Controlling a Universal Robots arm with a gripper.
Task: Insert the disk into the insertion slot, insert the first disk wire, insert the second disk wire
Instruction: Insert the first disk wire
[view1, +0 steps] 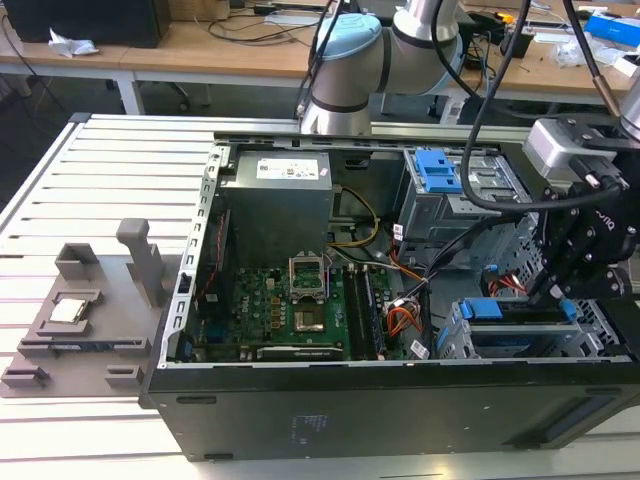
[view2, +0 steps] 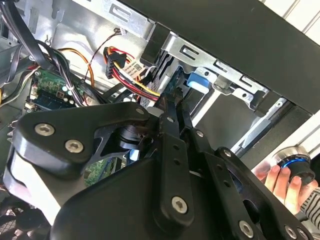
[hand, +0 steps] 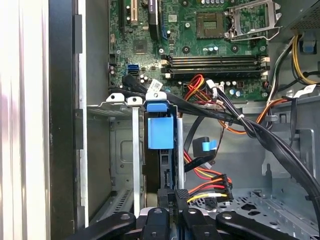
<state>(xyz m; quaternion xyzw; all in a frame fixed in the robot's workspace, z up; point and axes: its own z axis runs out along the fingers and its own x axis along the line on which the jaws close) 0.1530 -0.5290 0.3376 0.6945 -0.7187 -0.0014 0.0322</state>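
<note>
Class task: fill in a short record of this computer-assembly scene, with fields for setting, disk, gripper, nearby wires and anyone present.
Setting: open computer case lying on a slatted table
Disk: the blue carrier of the disk sits between the rails of the insertion slot
Gripper: the gripper is inside the case, close to the disk's end
Wires: a red, yellow and black wire bundle with a dark plug lies beside the gripper
Person: a hand rests on a round knob outside the case
</note>
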